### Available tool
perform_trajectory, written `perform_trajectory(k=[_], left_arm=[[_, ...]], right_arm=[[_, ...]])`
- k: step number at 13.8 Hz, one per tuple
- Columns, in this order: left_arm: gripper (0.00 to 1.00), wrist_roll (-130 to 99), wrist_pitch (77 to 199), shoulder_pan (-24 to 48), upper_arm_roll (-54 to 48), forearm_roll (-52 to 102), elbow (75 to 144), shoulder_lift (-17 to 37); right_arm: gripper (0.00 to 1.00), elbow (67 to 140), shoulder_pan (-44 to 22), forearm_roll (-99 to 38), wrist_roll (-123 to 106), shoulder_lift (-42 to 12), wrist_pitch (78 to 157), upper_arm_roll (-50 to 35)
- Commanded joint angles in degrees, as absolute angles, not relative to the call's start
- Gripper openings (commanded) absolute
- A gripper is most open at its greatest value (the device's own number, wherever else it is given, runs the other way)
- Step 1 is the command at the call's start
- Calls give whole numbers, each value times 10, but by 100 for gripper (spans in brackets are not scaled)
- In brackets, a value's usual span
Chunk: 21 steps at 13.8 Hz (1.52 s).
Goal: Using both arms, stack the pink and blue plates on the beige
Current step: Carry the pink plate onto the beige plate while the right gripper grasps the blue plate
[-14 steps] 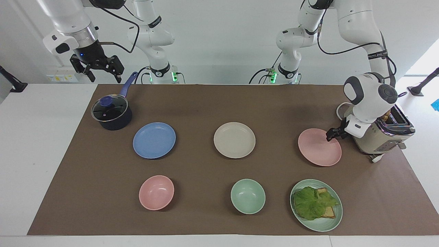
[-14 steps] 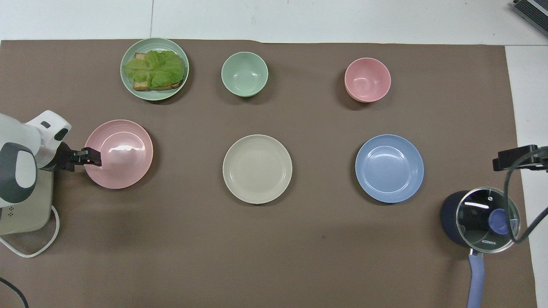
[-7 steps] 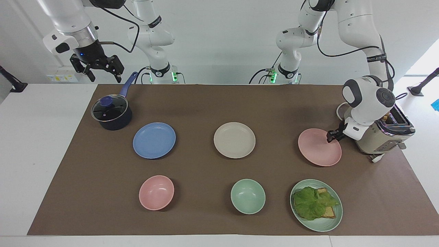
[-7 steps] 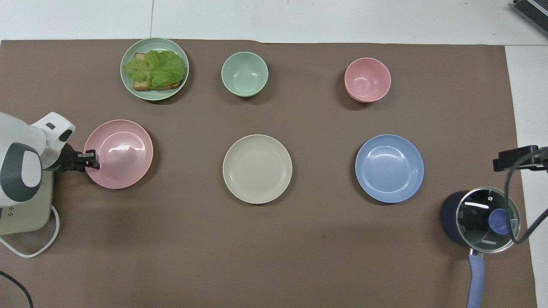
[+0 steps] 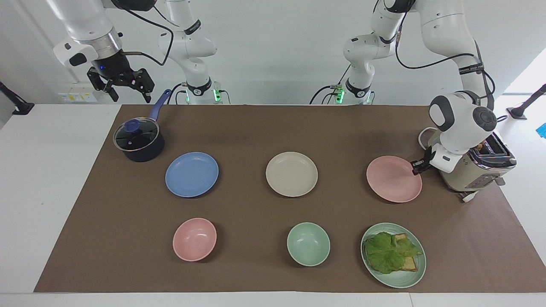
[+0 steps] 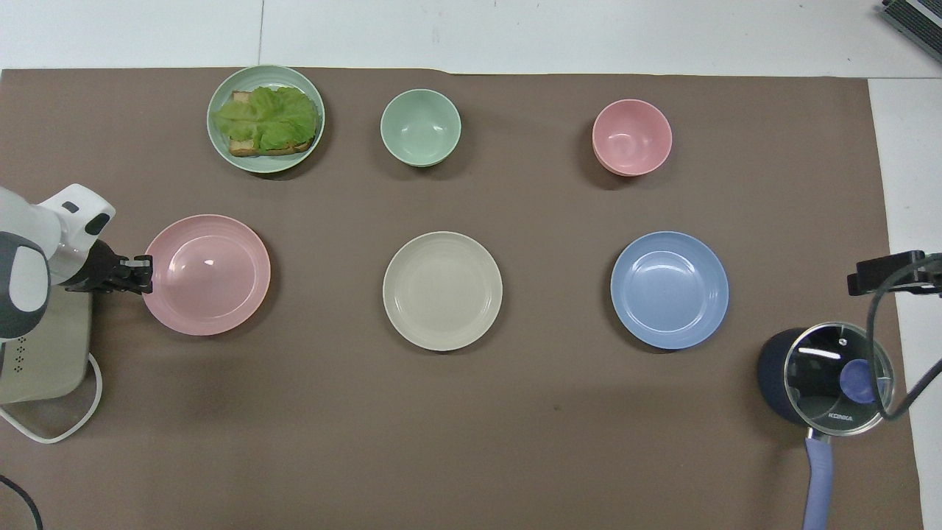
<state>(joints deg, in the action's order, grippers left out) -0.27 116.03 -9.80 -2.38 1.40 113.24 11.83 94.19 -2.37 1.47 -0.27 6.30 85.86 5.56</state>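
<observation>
Left gripper (image 5: 416, 167), fingers clenched on the rim of the pink plate (image 5: 393, 178) at the left arm's end of the table (image 5: 256, 128), just beside the toaster (image 5: 477, 168); the plate appears raised slightly at the gripped edge. Beige plate (image 5: 291, 174) at the table's middle; blue plate (image 5: 192, 174) toward the right arm's end, all three in one row and well apart. Right gripper (image 5: 121, 87), fingers released, waiting in the air just past the saucepan, on the side away from its handle. Farther from the robots: pink bowl (image 5: 194, 239), green bowl (image 5: 308, 244), green plate (image 5: 409, 277) carrying lettuce on toast.
</observation>
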Motion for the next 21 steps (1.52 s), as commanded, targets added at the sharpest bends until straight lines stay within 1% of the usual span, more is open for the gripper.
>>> perform_trajectory(k=[1,3,6,11,15,17,19,21], left_arm=[[0,-10,1059,-99,-33,20,1065,109],[0,-10,1049,-94,-35,60,1057,100],[0,-33,1047,-41,-35,105,1059,81],[0,-167,1066,85,-36,121,1060,76],[0,-207,1087,152,-36,125,1070,68],[0,-207,1108,181,-35,125,1075,73],[0,-208,1144,207,-36,125,1095,76],[0,-211,1174,219,-35,125,1120,80]], right_arm=[[100,962,-19,21,-12,79,866,54],[100,966,-18,21,-12,80,867,54],[100,985,-15,20,-11,81,878,54],[100,1060,-23,6,-17,72,985,54],[100,1099,-24,-4,-28,26,1055,54],[100,1121,-24,-17,-38,-9,1107,54],[100,1147,-23,-24,-54,-30,1170,54],[100,1156,-23,-25,-56,-55,1195,54]])
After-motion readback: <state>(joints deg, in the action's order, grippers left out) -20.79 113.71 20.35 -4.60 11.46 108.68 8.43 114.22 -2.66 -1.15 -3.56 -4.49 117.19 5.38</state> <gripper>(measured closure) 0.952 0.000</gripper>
